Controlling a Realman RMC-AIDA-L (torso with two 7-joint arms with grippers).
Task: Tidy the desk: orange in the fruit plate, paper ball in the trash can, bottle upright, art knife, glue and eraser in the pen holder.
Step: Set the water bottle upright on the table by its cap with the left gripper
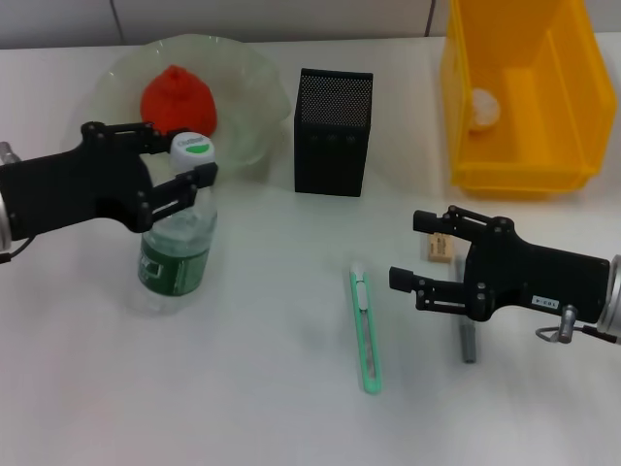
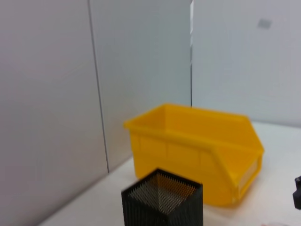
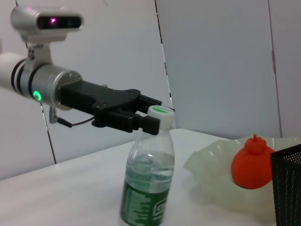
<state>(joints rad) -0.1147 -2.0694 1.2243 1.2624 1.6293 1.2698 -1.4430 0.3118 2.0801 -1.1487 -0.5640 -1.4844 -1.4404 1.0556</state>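
Observation:
The clear bottle with a green label is held tilted. My left gripper is shut on its white cap. The orange lies in the pale green fruit plate behind it. In the yellow trash can lies the paper ball. The mint-green art knife lies flat mid-table. My right gripper hovers open to the right of it. The grey glue pokes out from under that gripper, and the small tan eraser lies beside its far finger. The black mesh pen holder stands at the back centre.
The left wrist view shows the trash can behind the pen holder, with the wall panels beyond. The right wrist view shows the bottle, the orange in the plate, and the pen holder's edge.

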